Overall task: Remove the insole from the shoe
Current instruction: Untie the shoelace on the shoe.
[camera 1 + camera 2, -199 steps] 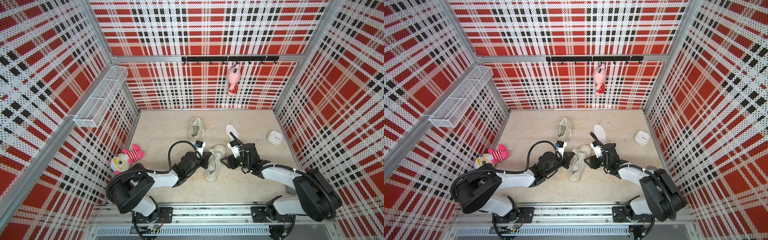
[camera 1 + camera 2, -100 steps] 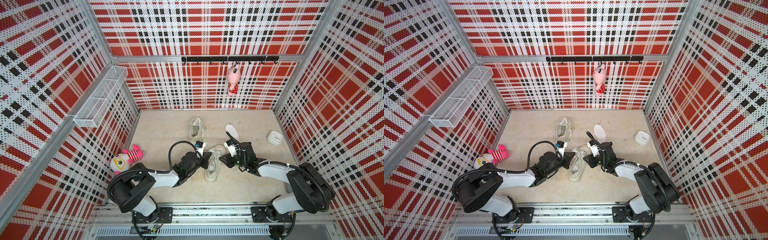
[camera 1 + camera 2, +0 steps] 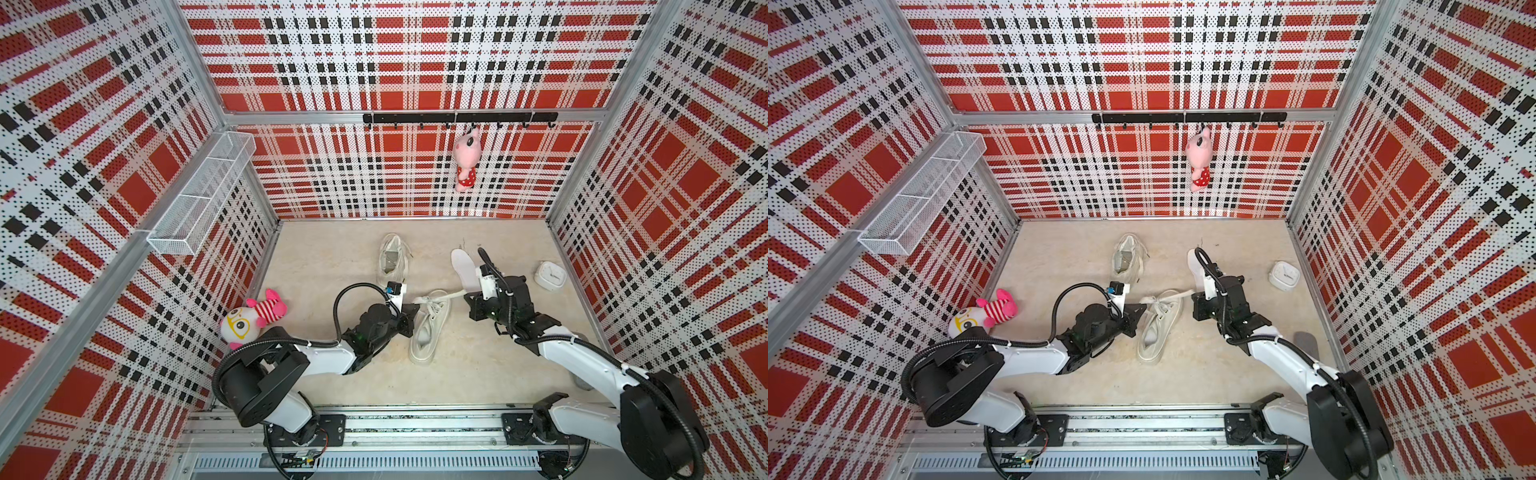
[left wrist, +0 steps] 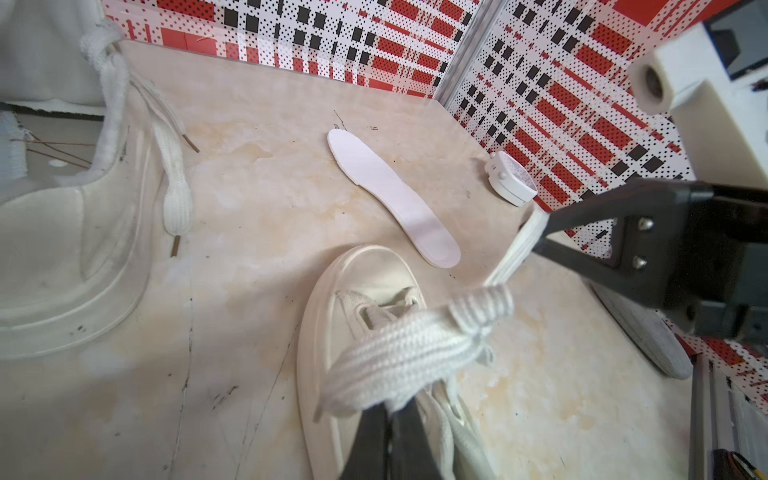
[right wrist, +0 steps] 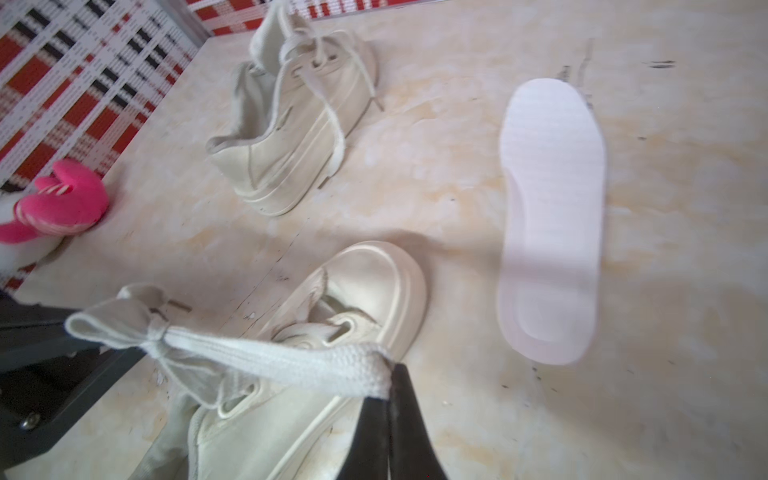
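A cream shoe [image 3: 430, 328] lies near the front in both top views, toe pointing away. My left gripper [image 4: 392, 409] is shut on a loop of its white lace [image 4: 415, 345] on the shoe's left side. On the right side, my right gripper [image 5: 388, 392] is shut on the lace's other end [image 5: 291, 361], which is stretched taut between the two. A white insole [image 3: 463, 268] lies flat on the floor just behind the right gripper [image 3: 467, 295]. The inside of the shoe [image 5: 365, 270] is hidden by its tongue and laces.
A second cream shoe [image 3: 390, 259] stands farther back, laces loose. A small white device [image 3: 549, 275] sits by the right wall. A pink and white plush [image 3: 253, 318] lies at the left wall. Another pink plush [image 3: 466, 160] hangs from the hook rail; a wire basket [image 3: 203, 195] is mounted left.
The right gripper reached in to the shoe, shut on the lace end and drew back to the right, pulling the lace taut. The left gripper stayed shut on its lace loop.
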